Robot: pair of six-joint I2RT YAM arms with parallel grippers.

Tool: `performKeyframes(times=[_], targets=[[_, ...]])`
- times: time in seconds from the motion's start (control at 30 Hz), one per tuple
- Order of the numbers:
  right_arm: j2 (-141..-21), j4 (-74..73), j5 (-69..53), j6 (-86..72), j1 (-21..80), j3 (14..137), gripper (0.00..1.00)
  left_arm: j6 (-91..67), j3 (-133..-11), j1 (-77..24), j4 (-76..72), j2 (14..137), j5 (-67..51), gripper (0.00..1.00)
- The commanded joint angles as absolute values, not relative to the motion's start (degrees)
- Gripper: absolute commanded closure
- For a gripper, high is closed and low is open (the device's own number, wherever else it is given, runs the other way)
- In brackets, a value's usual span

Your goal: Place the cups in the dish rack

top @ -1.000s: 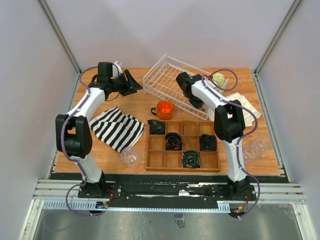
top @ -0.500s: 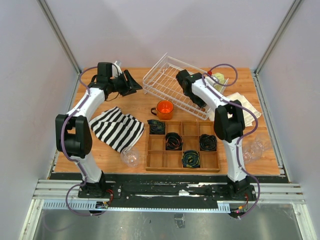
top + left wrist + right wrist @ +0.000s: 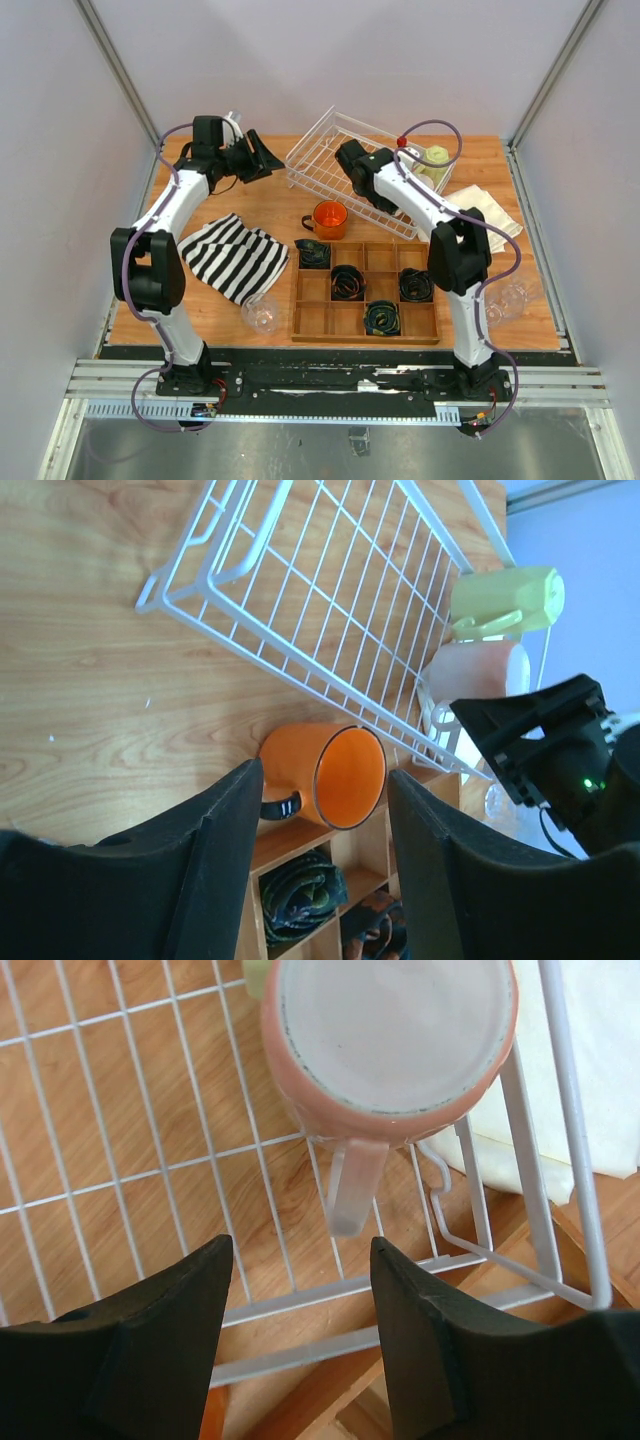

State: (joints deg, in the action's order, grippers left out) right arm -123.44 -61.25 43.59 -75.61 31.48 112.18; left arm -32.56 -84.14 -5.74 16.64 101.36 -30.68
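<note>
From above, the dish rack point(image 3: 322, 152) sits tilted at the upper centre of the tabletop point(image 3: 270, 200). The right arm point(image 3: 420, 200) reaches over the rack, its jaws above the wire floor. A pale yellow-green mug point(image 3: 437, 157) lies in the rack's right corner. The orange mug point(image 3: 329, 218) stands on the wood just below the rack's near edge. Below it is a wooden tray point(image 3: 365, 325) of dark rolled-up cloths. One clear tumbler point(image 3: 262, 315) lies at the lower left of the tray, beside a striped cloth point(image 3: 235, 255). Another tumbler point(image 3: 510, 295) lies at the far right. The left arm point(image 3: 175, 205) reaches to the upper left, and its jaws point toward the rack.

In the left wrist view, the left jaws stand well apart with nothing between the dark fingers point(image 3: 190, 870). The orange mug point(image 3: 335, 775) shows past them at centre, mouth open to the camera, apart from both fingers. The rack point(image 3: 320, 590) fills the top. The yellow-green mug point(image 3: 505, 600) and a white-pink mug point(image 3: 475, 675) lie side by side in its right end.

In the right wrist view, the right jaws are spread wide and hold nothing, their fingers point(image 3: 150, 1350) at the bottom edge. The white-pink mug point(image 3: 390, 1030) rests in the corner of the rack point(image 3: 150, 1180) at the top. Its handle points down toward the gap between the fingers without touching them.
</note>
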Motion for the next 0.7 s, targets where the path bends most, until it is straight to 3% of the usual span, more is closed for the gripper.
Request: performKeyframes(times=[0.0,0.17,0.23,0.27,0.37,0.4,0.67], targets=[[-118.4,-60.1,46.5,-71.5,33.1,111.5,0.42,-31.5,-87.6,-5.4,16.4,102.7,-30.5,0.42],[-112.4,-51.3,47.6,-59.0,33.1,107.7,0.43,-30.9,-89.3,-5.4,16.5,103.2,-30.4,0.42],[-109.2,-45.0,45.7,-52.1,32.5,104.3,0.48,-30.2,-90.3,-5.4,17.4,103.7,-30.0,0.41],[-107.9,-41.9,43.6,-48.9,31.8,102.8,0.55,-30.0,-90.9,-5.4,17.8,104.0,-29.9,0.41],[-105.6,-37.8,37.6,-43.5,30.0,100.1,0.93,-30.1,-91.3,-5.5,18.0,104.2,-30.3,0.41],[-105.3,-37.3,36.2,-42.5,29.4,99.8,0.99,-30.3,-91.0,-5.5,17.8,104.0,-30.4,0.41],[-111.4,-37.7,26.4,-32.6,25.9,105.0,1.00,-30.3,-88.7,-5.4,17.7,101.5,-30.2,0.40]])
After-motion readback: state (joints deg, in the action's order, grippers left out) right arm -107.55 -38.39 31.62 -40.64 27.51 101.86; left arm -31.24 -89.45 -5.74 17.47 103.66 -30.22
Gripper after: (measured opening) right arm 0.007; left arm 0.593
